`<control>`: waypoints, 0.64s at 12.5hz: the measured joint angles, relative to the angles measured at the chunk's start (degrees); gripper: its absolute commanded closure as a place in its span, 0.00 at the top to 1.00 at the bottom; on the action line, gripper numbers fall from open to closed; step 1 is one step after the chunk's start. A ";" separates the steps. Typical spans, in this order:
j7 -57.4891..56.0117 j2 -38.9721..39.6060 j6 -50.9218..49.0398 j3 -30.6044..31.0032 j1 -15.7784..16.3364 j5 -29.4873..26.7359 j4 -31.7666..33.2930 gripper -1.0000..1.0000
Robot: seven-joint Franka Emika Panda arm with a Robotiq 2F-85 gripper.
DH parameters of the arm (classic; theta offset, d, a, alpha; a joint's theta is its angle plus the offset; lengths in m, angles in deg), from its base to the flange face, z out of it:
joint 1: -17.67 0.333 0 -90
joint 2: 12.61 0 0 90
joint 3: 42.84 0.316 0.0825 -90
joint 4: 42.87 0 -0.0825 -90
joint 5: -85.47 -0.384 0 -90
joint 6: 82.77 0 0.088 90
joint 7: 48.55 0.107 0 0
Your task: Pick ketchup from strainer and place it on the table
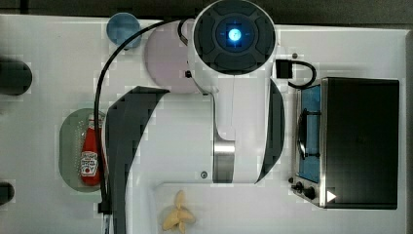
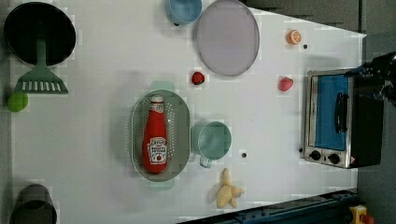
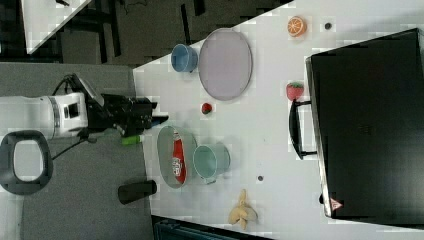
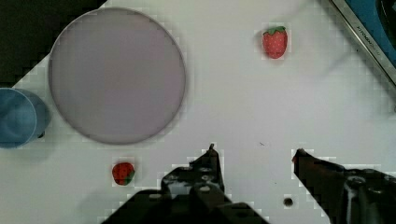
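**Ketchup lying in strainer, arm not near it yet**

Top view: arm's white body is blocking the mid table [image 1: 48, 204]. Ketchup [image 1: 89, 155] is lying in the strainer [image 1: 68, 146] at the top view's left, cap pointing up-frame. Toaster oven [image 1: 355, 141] is sitting at the top view's right, banana bunch [image 1: 179, 217] at bottom edge.

Left view: ketchup [image 2: 156, 140] is lying lengthwise in the strainer [image 2: 180, 126], w/ green cup [image 2: 212, 140] touching the strainer's rim on the left view's right. Lilac plate [image 2: 227, 36] and blue cup [image 2: 183, 9] are sitting up top, one strawberry [image 2: 198, 78] btwn plate and strainer.

Right view: gripper [image 3: 159, 114] is hanging off to the right view's left of the strainer [image 3: 165, 150], apart from the ketchup [image 3: 178, 160].

Wrist view: gripper [image 4: 256, 151] fingers are standing apart, holding nothing, over bare table [image 4: 243, 107]. Plate [image 4: 116, 74], two strawberries [image 4: 274, 42] [image 4: 123, 172] are showing below.
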State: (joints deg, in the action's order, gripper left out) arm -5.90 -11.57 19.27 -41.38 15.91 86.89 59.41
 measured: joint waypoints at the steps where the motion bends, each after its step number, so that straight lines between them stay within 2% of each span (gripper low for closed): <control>1: 1.79 -3.55 -4.41 2.33 -2.46 -0.15 3.69 0.79; 3: 3.66 -11.77 -9.15 3.30 -4.01 -1.24 9.51 1.00; 5: 4.63 -16.21 -9.09 4.44 -5.00 -1.44 8.17 1.00; 8: 5.88 -15.87 -5.25 10.20 -5.68 -2.13 4.20 1.00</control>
State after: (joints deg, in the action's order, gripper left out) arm -0.02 -27.44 14.02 -31.19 10.23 84.76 63.60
